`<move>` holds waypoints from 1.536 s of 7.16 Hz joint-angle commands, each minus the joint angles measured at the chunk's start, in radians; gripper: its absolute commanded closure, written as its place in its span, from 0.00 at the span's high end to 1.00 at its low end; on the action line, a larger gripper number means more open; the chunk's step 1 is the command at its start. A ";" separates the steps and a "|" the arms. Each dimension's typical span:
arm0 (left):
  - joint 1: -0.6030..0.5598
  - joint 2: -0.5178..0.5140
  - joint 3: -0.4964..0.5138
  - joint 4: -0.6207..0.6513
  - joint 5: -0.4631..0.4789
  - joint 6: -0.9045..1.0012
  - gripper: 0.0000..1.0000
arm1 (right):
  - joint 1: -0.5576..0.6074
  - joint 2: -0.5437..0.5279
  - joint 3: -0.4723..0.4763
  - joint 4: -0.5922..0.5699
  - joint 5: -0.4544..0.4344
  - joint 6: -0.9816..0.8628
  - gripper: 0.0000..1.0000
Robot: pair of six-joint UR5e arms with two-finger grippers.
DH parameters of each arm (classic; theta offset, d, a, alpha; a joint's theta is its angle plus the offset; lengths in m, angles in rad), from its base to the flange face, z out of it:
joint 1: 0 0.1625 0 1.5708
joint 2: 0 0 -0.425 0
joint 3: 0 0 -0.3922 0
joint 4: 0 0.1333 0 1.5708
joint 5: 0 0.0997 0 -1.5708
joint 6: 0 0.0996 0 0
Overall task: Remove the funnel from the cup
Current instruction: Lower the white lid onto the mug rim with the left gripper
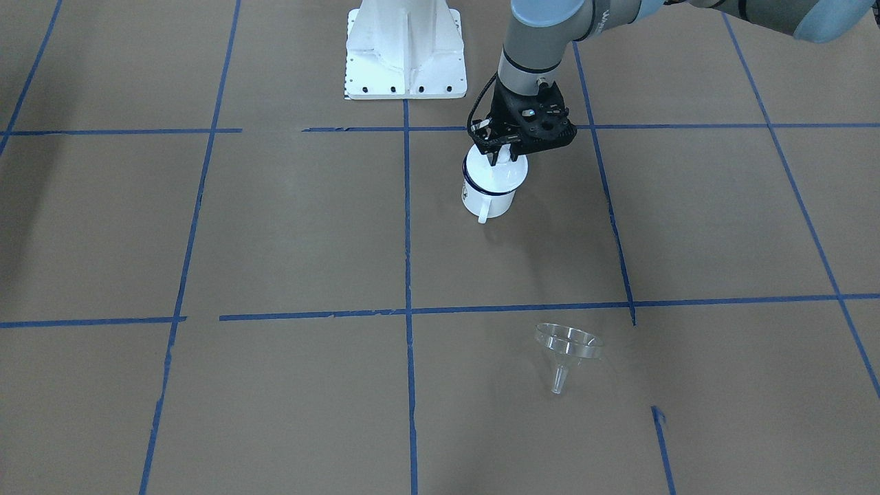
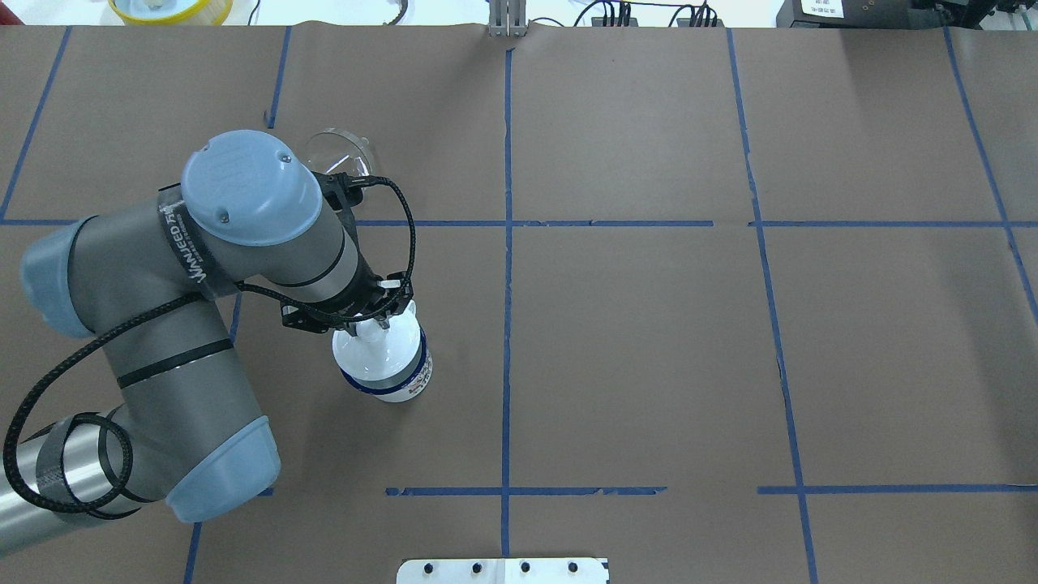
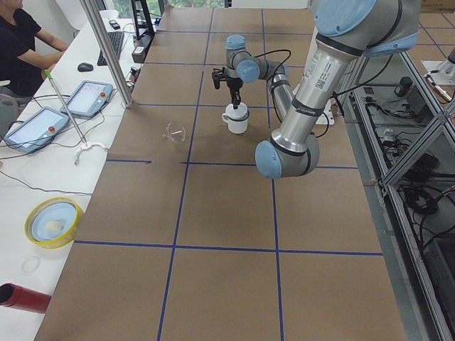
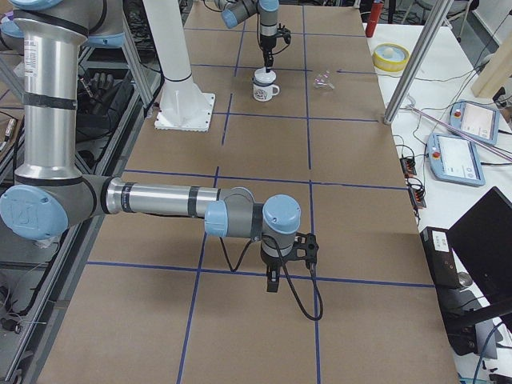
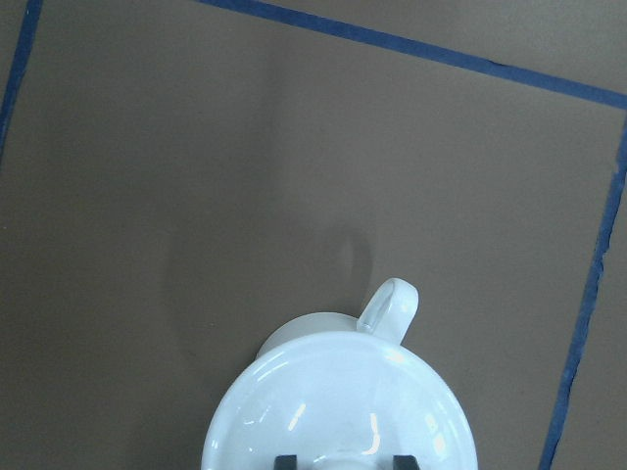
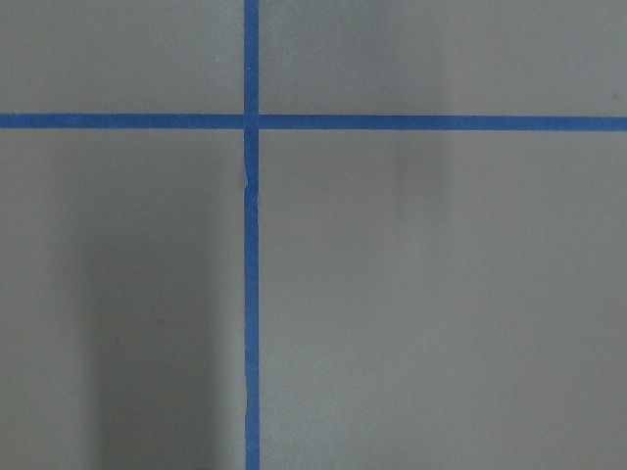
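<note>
The clear funnel [image 1: 568, 344] lies on its side on the brown table, well apart from the cup; it also shows in the overhead view [image 2: 336, 152]. The white mug [image 1: 483, 200] with a dark blue rim stands upright, handle [image 5: 390, 304] pointing away from the robot. A white round lid [image 5: 333, 401] covers its mouth. My left gripper [image 1: 500, 155] is straight above the mug, its fingers closed on the lid's knob. My right gripper [image 4: 272, 282] hangs low over bare table far from the mug; I cannot tell whether it is open or shut.
The robot's white base [image 1: 405, 55] stands just behind the mug. A yellow bowl [image 3: 50, 222], tablets [image 3: 89, 97] and a seated operator [image 3: 21, 42] are on the white bench beyond the table's far edge. Metal poles [image 3: 106, 50] rise there.
</note>
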 commanded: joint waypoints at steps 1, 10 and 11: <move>0.003 -0.002 0.001 -0.001 -0.003 -0.001 0.00 | 0.000 0.000 0.000 0.000 0.000 0.000 1.00; 0.004 -0.002 0.012 -0.026 -0.003 -0.001 0.00 | 0.000 0.000 0.000 0.000 0.000 0.000 1.00; 0.004 -0.002 0.012 -0.026 -0.003 -0.001 0.00 | 0.000 0.000 0.000 0.000 0.000 0.000 1.00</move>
